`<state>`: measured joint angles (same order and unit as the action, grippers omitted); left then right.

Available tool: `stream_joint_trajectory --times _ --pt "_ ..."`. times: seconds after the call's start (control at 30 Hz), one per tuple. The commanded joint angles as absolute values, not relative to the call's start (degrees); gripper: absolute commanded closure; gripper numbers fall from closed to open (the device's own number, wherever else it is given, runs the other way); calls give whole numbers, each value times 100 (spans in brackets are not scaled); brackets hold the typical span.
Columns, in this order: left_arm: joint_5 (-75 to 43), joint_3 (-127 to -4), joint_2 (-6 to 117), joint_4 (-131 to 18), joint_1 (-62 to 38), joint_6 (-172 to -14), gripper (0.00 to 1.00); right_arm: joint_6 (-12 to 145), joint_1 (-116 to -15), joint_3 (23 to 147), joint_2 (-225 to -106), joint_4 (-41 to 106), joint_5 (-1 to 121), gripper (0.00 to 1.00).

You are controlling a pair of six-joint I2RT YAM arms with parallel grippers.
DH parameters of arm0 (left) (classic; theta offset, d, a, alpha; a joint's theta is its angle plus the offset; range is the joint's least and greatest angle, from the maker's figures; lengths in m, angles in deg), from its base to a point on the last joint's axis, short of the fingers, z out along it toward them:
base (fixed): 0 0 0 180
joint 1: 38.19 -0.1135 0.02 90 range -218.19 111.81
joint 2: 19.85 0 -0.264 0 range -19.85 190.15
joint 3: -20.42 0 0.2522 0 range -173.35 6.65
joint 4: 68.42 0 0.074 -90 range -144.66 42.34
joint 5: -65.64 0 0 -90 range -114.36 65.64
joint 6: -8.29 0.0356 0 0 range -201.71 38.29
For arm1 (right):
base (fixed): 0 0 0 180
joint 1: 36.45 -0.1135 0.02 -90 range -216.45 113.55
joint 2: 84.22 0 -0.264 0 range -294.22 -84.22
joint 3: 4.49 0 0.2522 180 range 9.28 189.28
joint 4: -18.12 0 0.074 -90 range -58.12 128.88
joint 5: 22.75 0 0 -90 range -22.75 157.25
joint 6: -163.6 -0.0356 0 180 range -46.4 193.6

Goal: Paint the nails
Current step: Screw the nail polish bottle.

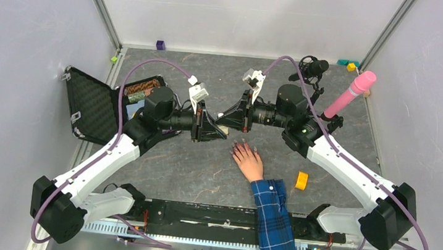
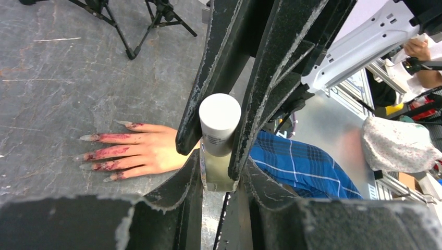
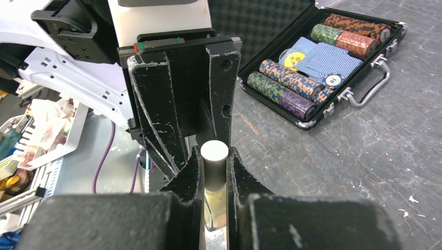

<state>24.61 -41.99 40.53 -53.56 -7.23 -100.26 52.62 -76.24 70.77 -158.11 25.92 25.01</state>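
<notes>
A pale hand [image 1: 247, 160] in a blue plaid sleeve [image 1: 274, 217] lies flat on the table, fingers pointing away. In the left wrist view the hand [image 2: 148, 151] shows long pointed nails [image 2: 89, 138], and dark pink is smeared along the fingers. Just above and behind the hand, my left gripper [image 1: 224, 131] and right gripper [image 1: 220, 120] meet tip to tip. Both are shut on the small white bottle [image 2: 219, 117]. My left gripper [image 2: 216, 164] clamps its pale yellowish part. My right gripper [image 3: 214, 156] clamps the round white end [image 3: 214, 151].
An open black case of poker chips [image 1: 93, 108] lies at the left and also shows in the right wrist view [image 3: 323, 62]. A pink cylinder [image 1: 349, 95] and a black tripod [image 1: 312, 67] stand at the back right. A yellow roll [image 1: 302, 180] lies right of the sleeve.
</notes>
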Motion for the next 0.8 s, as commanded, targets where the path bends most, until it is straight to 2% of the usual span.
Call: stream_joint_trajectory --times 0.0,0.27,0.77 --pt "1918 -4253 3760 -5686 -716 -10074 98 5396 -7807 7259 -15795 2981 3137 100" --pt "1197 -4153 3679 -5675 -717 -10195 98 5120 -8218 7234 -15944 3174 4365 100" --pt "706 -4054 3567 -5721 -726 -10313 98 4716 -9380 7500 -16271 3736 6760 100"
